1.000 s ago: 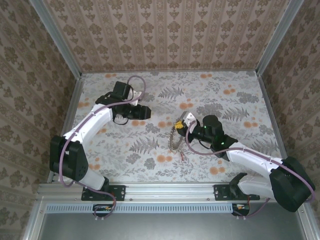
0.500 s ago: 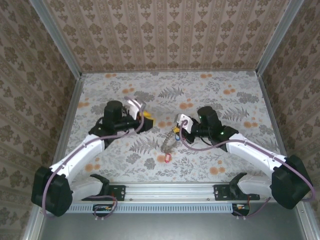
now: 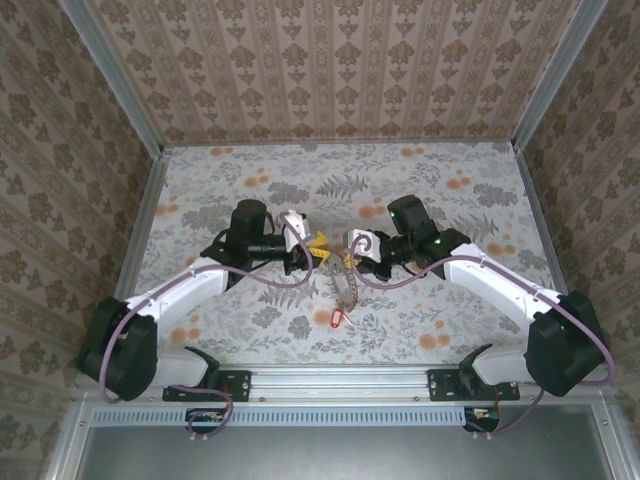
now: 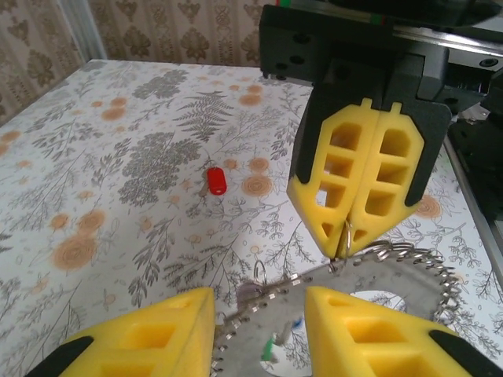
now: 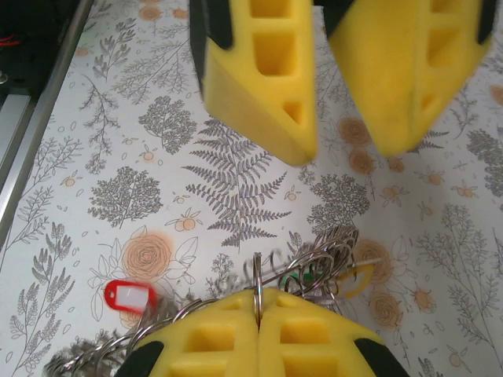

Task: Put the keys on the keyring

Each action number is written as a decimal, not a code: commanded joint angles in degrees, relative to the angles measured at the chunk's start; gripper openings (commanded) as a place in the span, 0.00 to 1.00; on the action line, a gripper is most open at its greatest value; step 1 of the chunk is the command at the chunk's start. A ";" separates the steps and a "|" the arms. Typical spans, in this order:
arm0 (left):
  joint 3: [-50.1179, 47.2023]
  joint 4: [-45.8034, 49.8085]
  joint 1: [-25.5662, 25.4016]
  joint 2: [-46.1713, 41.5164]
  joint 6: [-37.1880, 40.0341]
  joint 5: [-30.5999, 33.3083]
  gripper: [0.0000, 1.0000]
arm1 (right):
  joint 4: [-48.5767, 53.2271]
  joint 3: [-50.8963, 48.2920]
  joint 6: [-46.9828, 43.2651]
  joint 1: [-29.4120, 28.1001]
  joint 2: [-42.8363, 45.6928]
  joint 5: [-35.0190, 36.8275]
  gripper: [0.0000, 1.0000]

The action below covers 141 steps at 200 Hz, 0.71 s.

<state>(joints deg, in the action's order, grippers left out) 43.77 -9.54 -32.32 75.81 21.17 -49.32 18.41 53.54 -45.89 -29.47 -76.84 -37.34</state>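
two robot arms meet over the middle of a floral-patterned table [image 3: 450, 330], seen from above. the left gripper [image 3: 318, 245] reaches in from the left and the right gripper [image 3: 352, 255] from the right, their yellow fingertips close together and facing each other. the right gripper is closed, pinching the thin wire of the keyring [image 3: 347, 285] between its tips. the keyring hangs down from that pinch toward the near edge. in the left wrist view it is a large ring whose rim is fringed with small metal loops [image 4: 436, 275] like teeth, and one key with a green head [image 4: 271, 348] shows low in the view. the left gripper is open, its two fingers [image 4: 149, 342] held apart. in its own camera the fringed edge of the ring shows in the gap between them, and no contact with either finger can be made out. in the right wrist view the left gripper's fingers hang above the ring with nothing between them. a red tag [image 3: 336, 317] with a white label lies on the table at the near end of the keyring. whether it is attached to the ring cannot be told.
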 commanded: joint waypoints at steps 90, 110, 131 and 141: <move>3.87 0.76 -3.58 5.68 4.76 -4.88 0.34 | -0.48 3.06 -1.02 1.39 -4.29 -4.44 0.00; 4.16 1.46 -3.80 6.50 5.20 -4.32 0.35 | -1.15 2.63 -0.62 1.70 -4.06 -4.79 0.00; 4.34 1.78 -3.98 7.15 5.41 -3.15 0.34 | -1.96 2.02 -0.04 1.78 -3.77 -5.56 0.00; 4.55 2.06 -3.98 7.39 5.55 -3.08 0.34 | -2.33 1.77 0.20 1.88 -3.63 -5.55 0.00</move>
<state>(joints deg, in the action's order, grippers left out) 46.50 -8.84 -35.99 82.11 24.77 -52.27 19.35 55.51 -46.33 -27.99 -81.49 -39.40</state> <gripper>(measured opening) 0.344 0.060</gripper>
